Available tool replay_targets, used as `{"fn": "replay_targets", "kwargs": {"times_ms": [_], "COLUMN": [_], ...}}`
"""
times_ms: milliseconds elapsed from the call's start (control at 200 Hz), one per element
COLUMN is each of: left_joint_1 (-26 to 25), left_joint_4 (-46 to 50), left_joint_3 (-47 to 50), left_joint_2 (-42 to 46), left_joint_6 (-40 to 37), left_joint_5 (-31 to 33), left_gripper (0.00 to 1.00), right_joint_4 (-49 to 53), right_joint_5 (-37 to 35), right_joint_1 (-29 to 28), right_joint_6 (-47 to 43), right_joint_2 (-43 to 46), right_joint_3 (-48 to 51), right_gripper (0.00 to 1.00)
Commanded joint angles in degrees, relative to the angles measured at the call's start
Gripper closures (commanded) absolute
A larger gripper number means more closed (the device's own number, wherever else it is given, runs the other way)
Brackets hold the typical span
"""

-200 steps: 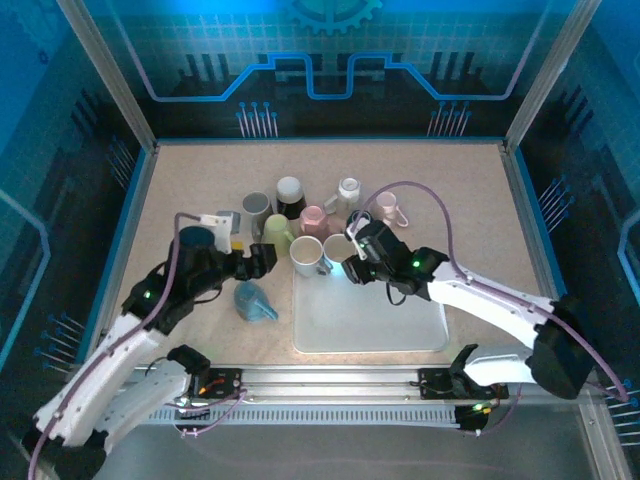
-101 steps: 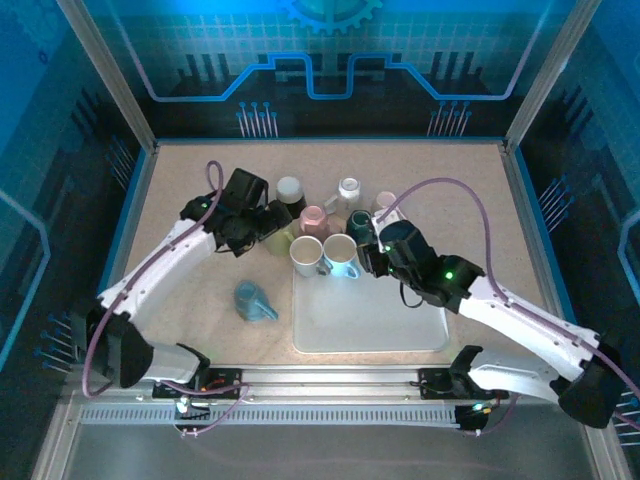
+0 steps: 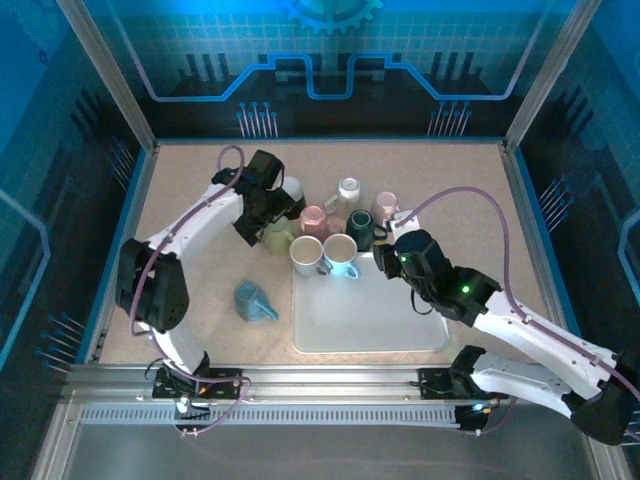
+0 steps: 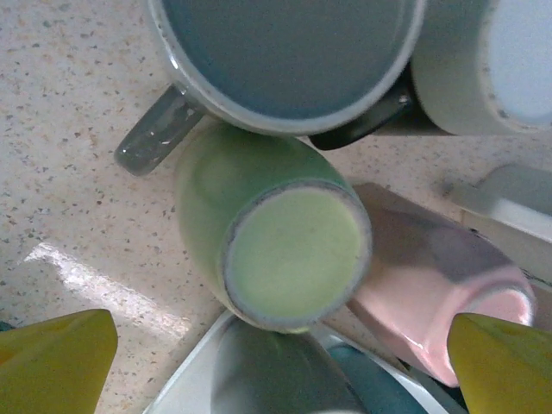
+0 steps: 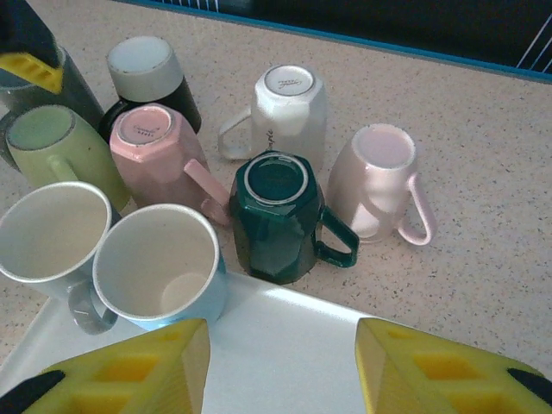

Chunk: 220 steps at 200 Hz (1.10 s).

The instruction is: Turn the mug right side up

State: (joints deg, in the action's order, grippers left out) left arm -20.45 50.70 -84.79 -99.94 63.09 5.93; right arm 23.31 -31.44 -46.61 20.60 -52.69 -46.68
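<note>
Between the wide-open yellow fingertips of the left gripper (image 4: 278, 358), which hold nothing, sits the light green ceramic mug (image 4: 289, 250), upside down with its flat base facing up. It stands on the speckled tan tabletop (image 4: 60, 129), touching an upright grey mug (image 4: 285, 52) on 1 side and an upside-down pink ceramic mug (image 4: 431, 293) on the other. The right gripper (image 5: 280, 371) has its 2 yellow jaws partly apart with nothing between them, and it hangs above the flat white plastic tray (image 5: 293, 345). At the tray's far edge stand 2 upright mugs, a cream-white one (image 5: 47, 233) and a light blue one (image 5: 159, 267). Just beyond them, on the tabletop, 4 more mugs rest base-up: dark green (image 5: 276, 216), white (image 5: 289, 103), pale pink (image 5: 379, 177) and black with a white base (image 5: 147, 73). Well apart from the cluster, a blue mug (image 3: 255, 300) stands upside down left of the tray.
</note>
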Motion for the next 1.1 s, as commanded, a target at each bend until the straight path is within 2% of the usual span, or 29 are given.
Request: {"fn": "replay_targets", "kwargs": {"times_ms": [0, 210, 570, 740, 1095], "left_joint_1": [0.32, 0.36, 0.39, 0.41, 0.41], "left_joint_4": [4.43, 7.51, 4.45, 4.26, 4.19], "left_joint_3": [-4.59, -9.47, -7.28, -7.40, -5.23], "left_joint_2": [-3.65, -9.91, -14.04, -15.67, -12.67], "left_joint_6": [1.30, 2.19, 4.10, 3.88, 4.39], "left_joint_5": [2.02, 3.56, 3.22, 4.66, 5.33], "left_gripper": [0.01, 0.01, 0.03, 0.11, 0.36], "right_joint_4": [-1.97, -2.83, -3.10, -2.85, -1.92], "right_joint_5": [-1.98, 3.59, 3.01, 3.20, 2.97], "right_joint_1": [-0.68, -0.92, -0.90, -1.00, -1.11], "right_joint_6": [0.84, -0.73, -1.35, -1.53, -1.99], "right_joint_2": [1.94, 1.94, 0.77, -0.40, -0.58], "right_joint_3": [0.88, 0.95, 1.15, 0.77, -0.21], "right_gripper": [0.51, 0.50, 0.50, 0.49, 0.50]}}
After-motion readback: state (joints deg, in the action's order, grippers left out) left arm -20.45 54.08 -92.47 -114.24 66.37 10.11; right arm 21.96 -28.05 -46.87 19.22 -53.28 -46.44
